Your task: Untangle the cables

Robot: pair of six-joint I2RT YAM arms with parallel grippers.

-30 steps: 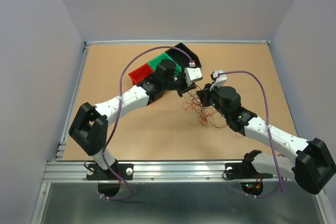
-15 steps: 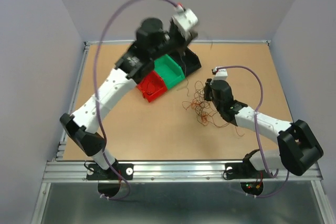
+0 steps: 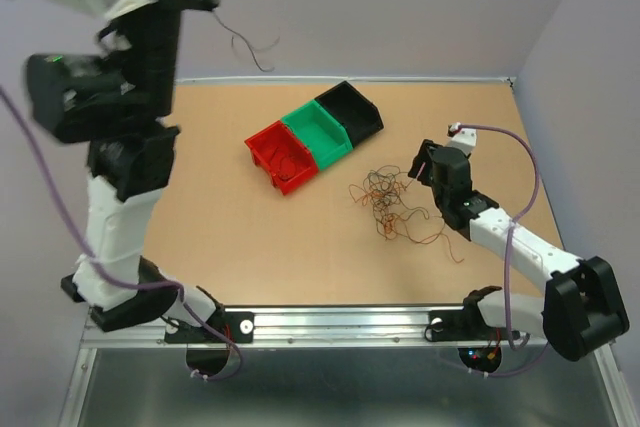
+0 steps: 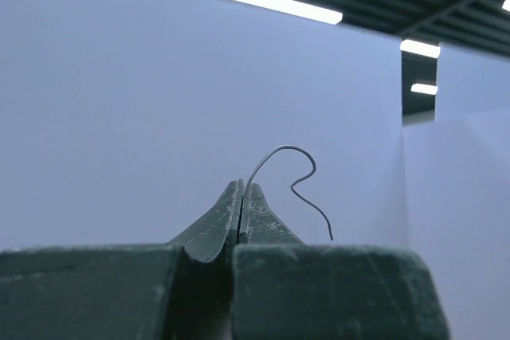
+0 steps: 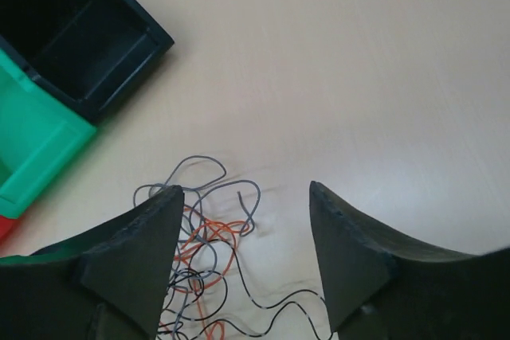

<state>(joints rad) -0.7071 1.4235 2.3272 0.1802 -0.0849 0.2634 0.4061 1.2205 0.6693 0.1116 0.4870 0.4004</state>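
- The left gripper [image 4: 241, 195] is raised high above the table [image 3: 250, 247], far up and to the left of the green bin [image 3: 318, 132], in front of the back wall.
- Its jaws are pressed together, pinching one end of a single dark cable [image 4: 284, 146]; the rest of that strand curls free in the air, touching nothing.
- The tangle of cables [image 3: 390, 207], a loose knot of orange, red and dark strands, lies flat on the table to the right of the green bin and nearer the arm bases, apart from it.
- The right gripper [image 5: 243, 190] hangs low at the tangle's edge, on the side away from the green bin, with its fingers spread and nothing between them.
- In the right wrist view, a grey loop and some orange strands lie just below and beside the spread tips.
- The red bin [image 3: 275, 152] touches the green bin on its left; the black bin [image 3: 350, 112] touches it on its right.
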